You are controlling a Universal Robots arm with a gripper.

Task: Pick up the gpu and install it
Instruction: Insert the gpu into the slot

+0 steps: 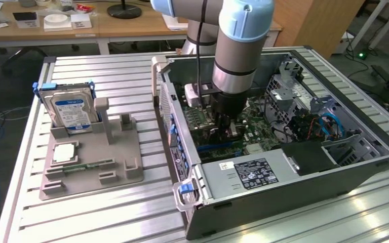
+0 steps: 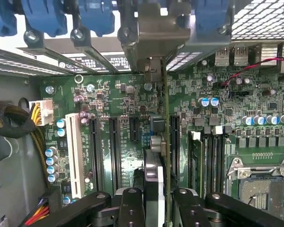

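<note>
The grey and light-blue robot arm (image 1: 238, 45) reaches down into the open dark grey computer case (image 1: 275, 167), which lies on its side on the ribbed aluminium counter (image 1: 113, 212). The black claw (image 1: 227, 120) is low inside the case, just above the green motherboard (image 1: 262, 132).

In the wrist view the claw (image 2: 154, 198) is closed on the thin green expansion card with a silvery metal edge, the gpu (image 2: 154, 177), seen edge-on between the two black fingers (image 2: 131, 205). The card stands upright over the motherboard (image 2: 123, 109), in line with a long black expansion slot (image 2: 174, 142) and with its bent metal bracket (image 2: 154, 28) at the rear slot openings of the case. Whether the card's edge is fully seated in the slot cannot be told.

On the counter towards the exterior view's left, a grey plastic parts holder (image 1: 89, 162) carries a boxy silver hard drive with a blue-white label (image 1: 69, 114), standing upright, and a narrow green memory stick (image 1: 83, 166), standing on its long edge.
</note>
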